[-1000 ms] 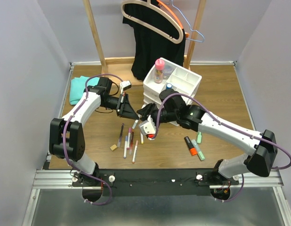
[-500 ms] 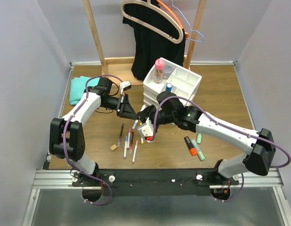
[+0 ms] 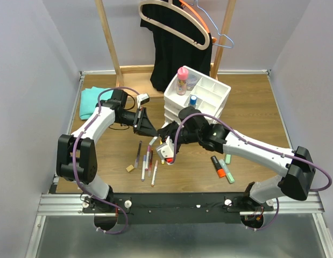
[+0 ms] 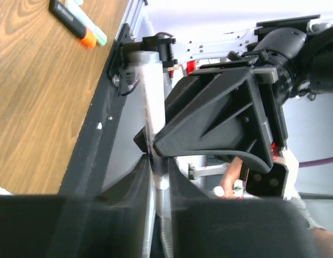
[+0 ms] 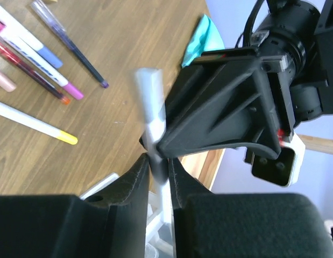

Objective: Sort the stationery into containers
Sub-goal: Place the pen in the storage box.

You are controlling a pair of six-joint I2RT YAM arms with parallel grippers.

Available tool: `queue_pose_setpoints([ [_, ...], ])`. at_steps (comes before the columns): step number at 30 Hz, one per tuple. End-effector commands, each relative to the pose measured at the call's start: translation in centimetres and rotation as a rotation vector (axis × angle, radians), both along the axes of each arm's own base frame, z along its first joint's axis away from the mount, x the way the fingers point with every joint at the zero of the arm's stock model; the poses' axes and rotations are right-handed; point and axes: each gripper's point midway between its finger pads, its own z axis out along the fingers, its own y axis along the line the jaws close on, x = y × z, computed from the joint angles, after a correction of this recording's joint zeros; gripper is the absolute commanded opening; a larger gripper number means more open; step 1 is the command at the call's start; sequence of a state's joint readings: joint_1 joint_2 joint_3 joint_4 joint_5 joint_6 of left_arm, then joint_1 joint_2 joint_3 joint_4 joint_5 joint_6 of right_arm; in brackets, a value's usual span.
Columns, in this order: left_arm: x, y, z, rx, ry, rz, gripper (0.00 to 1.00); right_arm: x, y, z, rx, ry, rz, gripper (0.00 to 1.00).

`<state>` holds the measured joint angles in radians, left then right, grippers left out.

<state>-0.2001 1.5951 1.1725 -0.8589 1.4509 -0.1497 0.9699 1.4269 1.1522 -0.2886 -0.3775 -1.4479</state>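
The step in hand looked like a mid-air handover: the right pincer (image 5: pixel 157 161) was closed narrowly on a slim white pen (image 4: pixel 153 102), while the left pincer (image 4: pixel 158 171), tip to tip with it, sat narrow about the same pen, gripping or merely bracketing I could not tell. Next, I judged, the left needed to let go and back off, so the right could carry the pen to the white drawer organiser (image 3: pixel 174 110) just beyond it

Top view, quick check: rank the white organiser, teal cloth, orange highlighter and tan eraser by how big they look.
Largest to smallest:
1. white organiser
2. teal cloth, though partly covered
3. orange highlighter
4. tan eraser
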Motion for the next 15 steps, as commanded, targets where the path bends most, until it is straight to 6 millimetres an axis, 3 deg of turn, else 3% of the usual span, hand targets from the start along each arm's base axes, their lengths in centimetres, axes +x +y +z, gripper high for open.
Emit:
queue_pose_setpoints([
  [1,-1.5,0.5,4.9,-0.202,-0.012,-0.062,0.4,0.5,0.5,0.5,0.045,-0.037,-0.029,0.01],
  [5,-1.1,1.6,5.8,-0.219,-0.118,-0.007,0.52,0.8,-0.1,1.3,0.071,-0.029,-0.075,0.01],
  [8,0.3,2.9,6.8,-0.211,-0.181,0.061,0.6,0.9,-0.6,2.7,0.132,0.044,-0.16,0.01],
  [13,3.3,4.7,6.7,-0.083,-0.424,0.127,0.61,1.3,-1.5,8.0,0.365,0.276,-0.355,0.01],
  [15,4.4,5.8,5.3,0.0,-0.436,0.142,0.62,1.6,-2.0,10.2,0.465,0.408,-0.429,0.01],
])
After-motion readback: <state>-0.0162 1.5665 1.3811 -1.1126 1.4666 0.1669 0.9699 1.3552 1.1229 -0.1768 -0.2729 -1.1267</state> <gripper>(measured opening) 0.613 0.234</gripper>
